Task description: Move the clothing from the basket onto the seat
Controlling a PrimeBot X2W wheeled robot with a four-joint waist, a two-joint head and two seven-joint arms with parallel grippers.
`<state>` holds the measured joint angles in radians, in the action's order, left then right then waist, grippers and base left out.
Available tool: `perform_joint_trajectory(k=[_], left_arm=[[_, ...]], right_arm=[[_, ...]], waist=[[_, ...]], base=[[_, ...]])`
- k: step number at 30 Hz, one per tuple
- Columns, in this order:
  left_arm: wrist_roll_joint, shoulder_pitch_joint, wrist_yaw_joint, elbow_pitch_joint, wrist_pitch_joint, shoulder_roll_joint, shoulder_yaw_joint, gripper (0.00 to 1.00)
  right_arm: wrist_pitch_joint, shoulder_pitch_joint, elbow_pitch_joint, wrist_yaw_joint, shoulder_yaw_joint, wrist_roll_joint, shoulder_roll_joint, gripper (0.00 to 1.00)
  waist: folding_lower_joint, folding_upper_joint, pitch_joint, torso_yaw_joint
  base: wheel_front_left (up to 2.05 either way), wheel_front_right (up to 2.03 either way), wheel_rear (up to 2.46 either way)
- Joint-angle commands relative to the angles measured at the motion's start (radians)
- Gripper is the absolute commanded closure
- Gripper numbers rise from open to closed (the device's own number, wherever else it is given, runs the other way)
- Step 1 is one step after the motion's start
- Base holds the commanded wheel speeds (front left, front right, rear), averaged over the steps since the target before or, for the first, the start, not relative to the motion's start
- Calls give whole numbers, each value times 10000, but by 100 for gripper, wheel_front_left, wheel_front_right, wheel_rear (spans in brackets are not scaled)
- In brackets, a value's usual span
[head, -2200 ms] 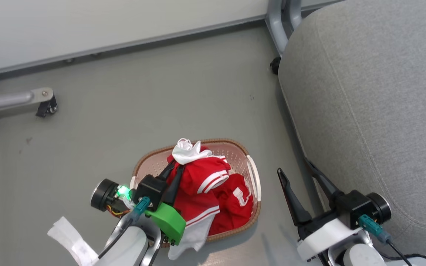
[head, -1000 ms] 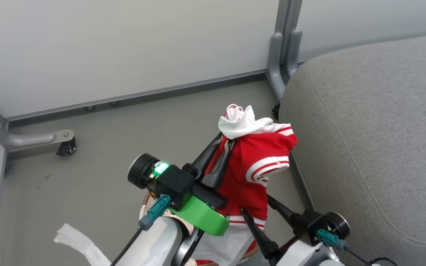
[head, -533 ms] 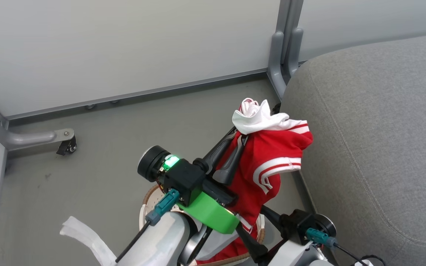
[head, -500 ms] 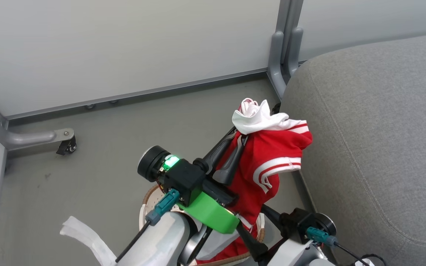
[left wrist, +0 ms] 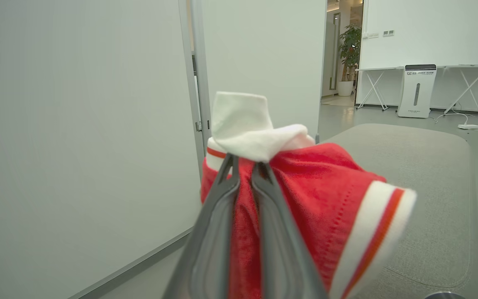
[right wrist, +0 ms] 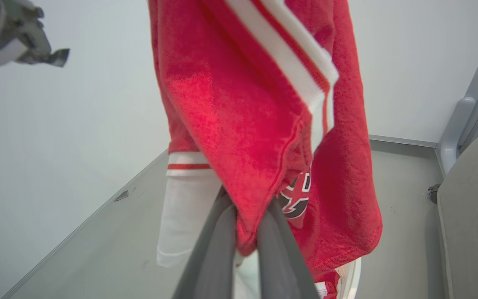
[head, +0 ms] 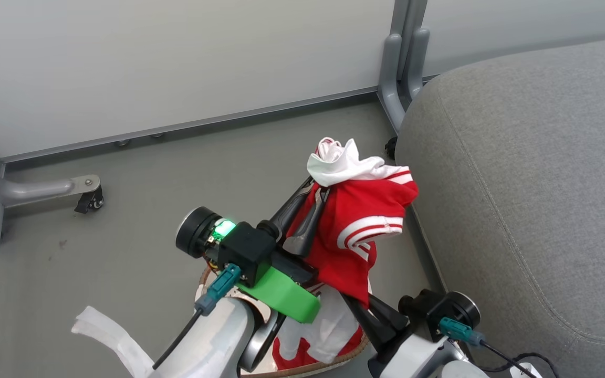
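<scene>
One basket [head: 352, 354] sits nearest on the floor, and inside it lie the red shorts [head: 284, 362], one of the two garments. Just right of it, the right gripper [right wrist: 246, 207] pinches the lower hem of the red top [head: 355, 226], its two fingers narrow with cloth between them. Farther and higher, the left gripper [head: 315, 191] clamps the upper part of the same top, just under its bunched white panel. The top hangs stretched between both grippers above the basket, clear of the single grey seat [head: 533, 184], which stands close on the right.
</scene>
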<state>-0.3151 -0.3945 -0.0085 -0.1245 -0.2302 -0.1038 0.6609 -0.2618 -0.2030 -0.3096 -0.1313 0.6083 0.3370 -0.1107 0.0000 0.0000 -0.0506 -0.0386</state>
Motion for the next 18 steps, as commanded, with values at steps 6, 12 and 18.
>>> perform_joint_trajectory(k=[6, 12, 18], left_arm=[[69, 102, 209, -25, -124, -170, -130, 0], [51, 132, 271, -112, -162, -257, -159, 0], [-116, 227, 368, -213, -134, -298, -245, 0]], right_arm=[[-48, 24, 407, 10, -227, -248, -77, 100], [-48, 92, 717, 10, -420, -514, -74, 100], [-48, 76, 922, 10, -589, -636, -45, 100]], waist=[[0, 0, -108, -104], [0, 0, -133, -145], [0, 0, -182, -189]], base=[[0, 0, 0], [0, 0, 0], [0, 0, 0]])
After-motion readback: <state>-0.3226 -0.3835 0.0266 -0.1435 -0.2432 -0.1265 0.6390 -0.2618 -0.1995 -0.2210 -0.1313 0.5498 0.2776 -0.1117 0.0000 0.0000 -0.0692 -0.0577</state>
